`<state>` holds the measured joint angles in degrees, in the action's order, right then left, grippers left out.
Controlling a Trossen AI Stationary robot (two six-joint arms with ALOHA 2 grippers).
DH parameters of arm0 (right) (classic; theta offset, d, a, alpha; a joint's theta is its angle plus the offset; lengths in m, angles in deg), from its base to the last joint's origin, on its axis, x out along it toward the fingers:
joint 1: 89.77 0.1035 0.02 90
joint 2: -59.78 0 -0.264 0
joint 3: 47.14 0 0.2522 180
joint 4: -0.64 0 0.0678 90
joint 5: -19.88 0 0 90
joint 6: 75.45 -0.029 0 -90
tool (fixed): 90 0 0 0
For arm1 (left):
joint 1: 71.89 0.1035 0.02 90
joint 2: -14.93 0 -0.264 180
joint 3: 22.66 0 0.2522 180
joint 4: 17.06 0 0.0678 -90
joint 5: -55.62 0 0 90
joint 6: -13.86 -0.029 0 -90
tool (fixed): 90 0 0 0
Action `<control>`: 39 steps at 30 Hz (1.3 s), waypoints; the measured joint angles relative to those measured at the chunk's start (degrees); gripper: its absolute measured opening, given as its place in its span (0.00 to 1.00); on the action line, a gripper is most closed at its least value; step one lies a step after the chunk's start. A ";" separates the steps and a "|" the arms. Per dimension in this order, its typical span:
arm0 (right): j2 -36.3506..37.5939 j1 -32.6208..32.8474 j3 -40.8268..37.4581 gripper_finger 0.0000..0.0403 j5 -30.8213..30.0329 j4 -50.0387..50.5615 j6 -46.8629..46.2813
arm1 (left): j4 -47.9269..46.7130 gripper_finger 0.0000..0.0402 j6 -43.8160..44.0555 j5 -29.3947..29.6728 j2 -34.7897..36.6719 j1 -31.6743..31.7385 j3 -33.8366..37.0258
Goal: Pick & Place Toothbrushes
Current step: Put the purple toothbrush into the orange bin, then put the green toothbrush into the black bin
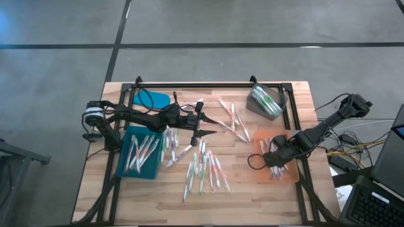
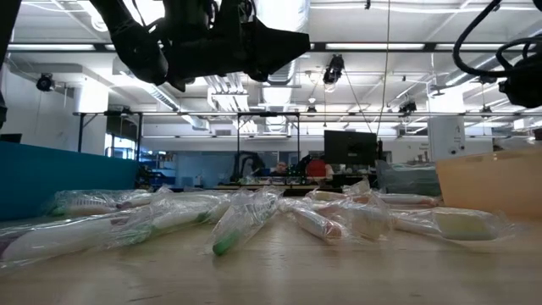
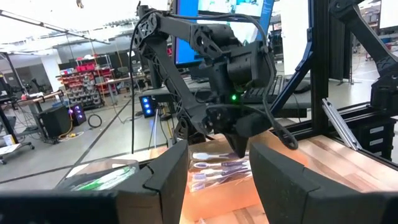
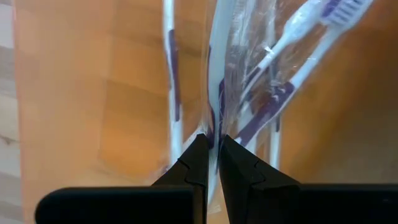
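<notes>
1. The room is bright, lit by long ceiling lights (image 2: 398, 47)
2. Up close, the wrapped toothbrushes (image 2: 246, 219) look blurry
3. The plastic wrap (image 4: 249, 74) shines with glare
4. Shadows on the table (image 1: 240, 189) are soft

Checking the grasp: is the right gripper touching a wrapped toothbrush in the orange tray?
Touching. In the right wrist view the right gripper pinches the clear wrapper of a purple toothbrush over the orange tray.
</notes>
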<state>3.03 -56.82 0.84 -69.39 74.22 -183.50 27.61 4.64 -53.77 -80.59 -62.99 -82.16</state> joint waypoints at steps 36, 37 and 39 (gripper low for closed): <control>0.11 0.00 -2.45 0.29 2.38 -4.59 -4.08 | -0.22 0.44 -0.01 0.01 0.00 -0.01 -0.07; 0.13 0.00 -2.00 0.30 2.37 -4.63 -3.97 | -0.22 0.44 -0.01 0.01 0.00 -0.01 -0.07; 0.17 0.00 -1.07 0.33 2.35 -4.69 -3.19 | -0.22 0.44 -0.03 0.01 0.00 0.01 -0.07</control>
<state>3.20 -56.82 -0.23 -67.04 69.53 -186.69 27.39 4.61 -53.75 -80.59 -62.98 -82.22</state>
